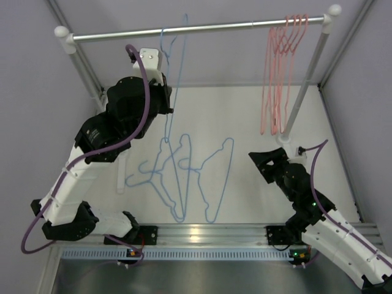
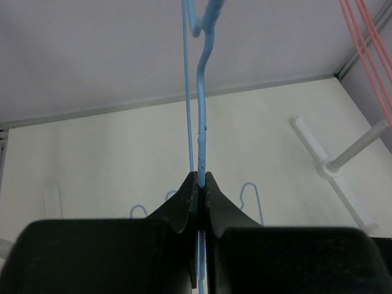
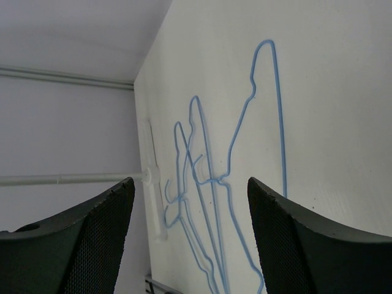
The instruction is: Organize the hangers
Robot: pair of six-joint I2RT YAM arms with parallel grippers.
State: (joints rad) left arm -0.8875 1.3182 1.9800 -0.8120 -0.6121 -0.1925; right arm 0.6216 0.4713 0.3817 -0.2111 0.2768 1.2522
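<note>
Where hangers (image 1: 178, 170) lie, white table (image 1: 251, 116), lilac walls (image 1: 233, 58)

White-and-black arms (image 1: 70, 174), purple cables (image 1: 146, 92), black mesh-textured tool fingers (image 3: 300, 245)

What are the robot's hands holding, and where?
The left gripper pinches a blue hanger on its wire, below the hook. The right gripper is open and holds nothing.

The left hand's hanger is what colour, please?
The hanger is light blue, clearest in left wrist view.
</note>
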